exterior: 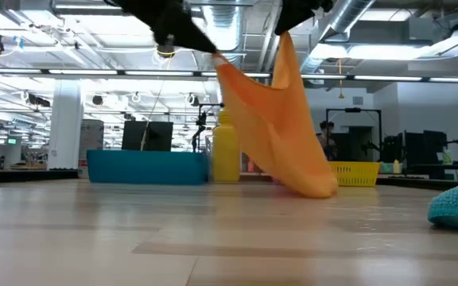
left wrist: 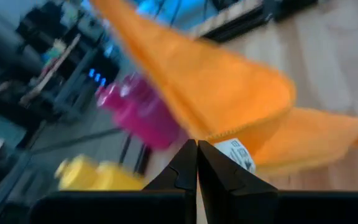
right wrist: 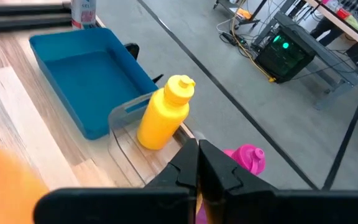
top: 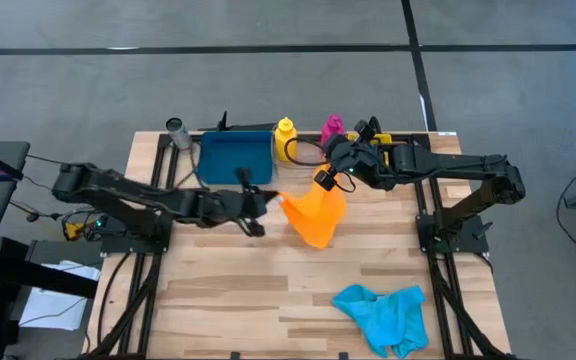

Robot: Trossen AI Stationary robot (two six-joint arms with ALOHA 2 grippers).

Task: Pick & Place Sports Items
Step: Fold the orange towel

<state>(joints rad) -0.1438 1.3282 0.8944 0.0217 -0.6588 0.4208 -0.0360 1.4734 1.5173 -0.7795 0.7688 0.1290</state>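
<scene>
An orange cloth (top: 313,215) hangs over the middle of the table between my two grippers. My left gripper (top: 268,198) is shut on its left end and my right gripper (top: 328,180) on its far right end. In the low view the orange cloth (exterior: 277,119) sags down to about table height. A cyan cloth (top: 383,312) lies crumpled on the table near the front right. A yellow bottle (top: 285,138) and a magenta bottle (top: 333,128) stand upright at the far edge. My left gripper pinches a hemmed corner of the orange cloth (left wrist: 219,138), beside its white label (left wrist: 238,154), between its two fingertips. The fingers come nearly level from the table's left. The cloth runs slack away from them. My right gripper is shut on the cloth's upper end (exterior: 285,40) and holds it higher than the left does. The cloth hangs down below the fingers. The gripper itself hides the place of contact in its wrist view.
A blue tray (top: 233,158) sits at the far edge, left of the yellow bottle. A grey can (top: 176,130) stands at the far left corner. A yellow bin (exterior: 352,171) shows behind the cloth. Bare wood lies between the orange cloth and the front edge.
</scene>
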